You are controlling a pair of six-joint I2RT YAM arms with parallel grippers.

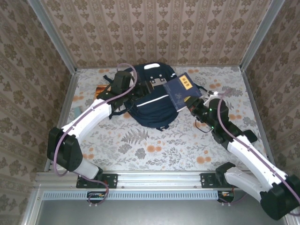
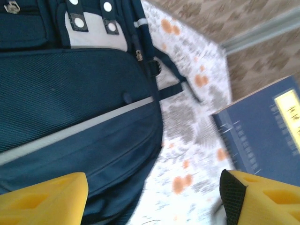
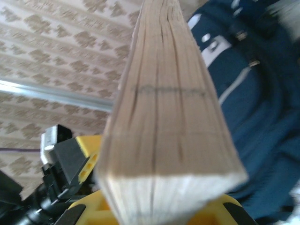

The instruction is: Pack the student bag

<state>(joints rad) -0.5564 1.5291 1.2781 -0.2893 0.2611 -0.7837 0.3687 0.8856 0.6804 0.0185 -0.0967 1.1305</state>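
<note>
1. While the student bag (image 1: pixel 152 105) lay flat toward the back middle of the floral-covered surface (image 1: pixel 154 145), both arms reached in over it from the near edge.
2. Left claw (image 1: pixel 142 89) hovered above the bag's left half. In the left wrist view its yellow fingers (image 2: pixel 42 199) stood wide apart, with only the bag's rounded edge and bare surface between them.
3. Right claw (image 1: pixel 196 108) was clamped on a navy book (image 1: pixel 183 91) with a gold label, holding it tilted in the air over the bag's right side.
4. From the right wrist camera, the book's pale page edges (image 3: pixel 164 117) rose from between that claw's yellow fingers (image 3: pixel 96 211), and the bag (image 3: pixel 255 98) lay beyond on the right.
5. Seen from the left wrist, the bag (image 2: pixel 79 93) showed a white reflective stripe and a pale patch with snaps. The book (image 2: pixel 262 126) hung off to its right.
6. Near the surface's left edge lay a flat orange-toned item (image 1: pixel 100 90), partly hidden by the left arm.
</note>
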